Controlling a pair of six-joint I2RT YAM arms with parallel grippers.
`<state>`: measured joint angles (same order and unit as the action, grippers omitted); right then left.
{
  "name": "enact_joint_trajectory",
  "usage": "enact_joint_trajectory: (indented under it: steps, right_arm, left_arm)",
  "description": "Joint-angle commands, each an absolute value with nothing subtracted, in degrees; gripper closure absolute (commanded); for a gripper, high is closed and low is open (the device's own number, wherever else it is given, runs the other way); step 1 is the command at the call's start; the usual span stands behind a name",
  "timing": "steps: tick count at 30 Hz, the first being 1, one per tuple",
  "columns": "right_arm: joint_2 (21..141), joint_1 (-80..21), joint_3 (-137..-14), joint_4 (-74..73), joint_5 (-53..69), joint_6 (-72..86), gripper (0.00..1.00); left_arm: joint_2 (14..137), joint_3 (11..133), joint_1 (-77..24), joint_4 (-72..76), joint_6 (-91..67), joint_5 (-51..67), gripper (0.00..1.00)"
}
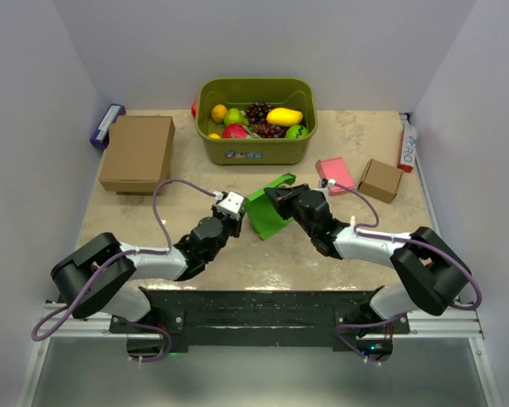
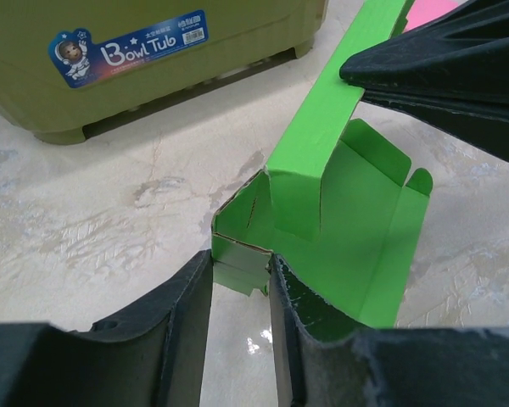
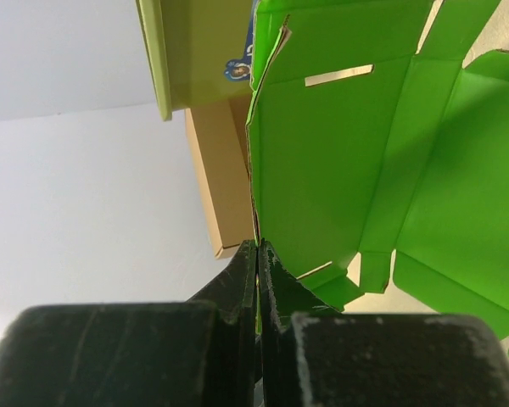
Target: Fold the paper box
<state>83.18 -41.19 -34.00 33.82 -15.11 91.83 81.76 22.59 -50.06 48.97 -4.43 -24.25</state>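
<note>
The green paper box (image 1: pixel 268 215) sits partly unfolded near the middle of the table (image 1: pixel 365 140), just in front of the olive tub (image 1: pixel 254 151) of fruit, with one long panel raised and its flaps held up off the table. The right end effector (image 3: pixel 257 246) is clamped tight on the edge of one upright panel, the thin card pinched between its closed fingers. The left end effector (image 2: pixel 240 261) is well above the table at the box's left corner, part-way open, with a small corner flap lying between its fingers (image 2: pixel 187 314) (whether they press the flap or only flank it, I cannot tell). A large brown cardboard box (image 1: pixel 137 153) lies well to the left, and a flat pink box (image 1: pixel 334 174) lies to the right.
</note>
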Motion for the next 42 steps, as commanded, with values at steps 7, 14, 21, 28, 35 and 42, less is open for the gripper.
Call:
enact_joint_trajectory:
  steps: [7,14,21,28,35,42]
  right_arm:
    - [82.53,-41.57,-35.25,33.31,-17.05,87.63,0.98]
    - [77.53,-41.48,-35.77,28.57,-17.14,76.22,0.45]
    - [71.11,-43.94,-35.78,19.62,-16.43,57.07,0.25]
    - [70.66,-50.35,-36.03,13.90,-18.98,44.39,0.25]
    - [77.69,-52.12,-38.14,13.00,-19.25,39.04,0.29]
    - [81.47,-59.75,-39.72,15.65,-27.77,28.57,0.32]
  left_arm:
    - [79.02,24.42,-49.49,46.54,-7.01,-19.95,0.97]
    - [78.05,30.58,-43.34,28.76,-16.08,-11.27,1.00]
    - [78.40,33.57,-38.59,20.23,-17.14,-0.89,1.00]
    - [78.84,35.33,-37.09,16.53,-17.58,5.09,1.00]
    - [78.84,35.59,-36.13,15.12,-16.87,6.42,1.00]
    - [78.84,37.35,-35.07,11.43,-18.54,10.10,1.00]
